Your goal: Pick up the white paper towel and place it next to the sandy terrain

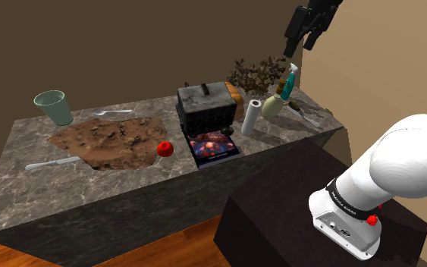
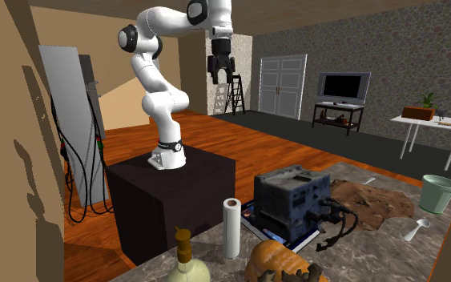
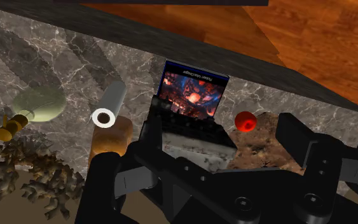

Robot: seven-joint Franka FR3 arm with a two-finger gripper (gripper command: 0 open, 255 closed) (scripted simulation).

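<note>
From where I stand, the white paper towel (image 1: 251, 116) is a roll on its end on the marble-topped bench (image 1: 22, 190), right of centre in the shoulder view. Its long axis runs straight up and down, and the open core faces the ceiling. In the wrist view (image 3: 109, 104) that hollow end shows as a white ring around a dark hole. The roll sits near the bench edge that faces the stand, between a dark boxy appliance (image 1: 206, 110) and a pale round-bodied bottle (image 1: 272, 108) with a brown neck, and it touches neither. The sandy terrain (image 1: 113, 140) is a rough brown patch spread over the left half of the bench in the shoulder view. It is well apart from the roll, with the appliance and a flat book with a fiery cover (image 1: 215, 146) between them. A red ball (image 1: 164, 148) rests at the terrain's right edge, and a pale green cup (image 1: 54, 107) stands at the upper left of the bench. The end effector (image 2: 219, 80) hangs high above the bench near the top of the second exterior view. It points downward with its two black fingers spread apart, and nothing is between them.
</note>
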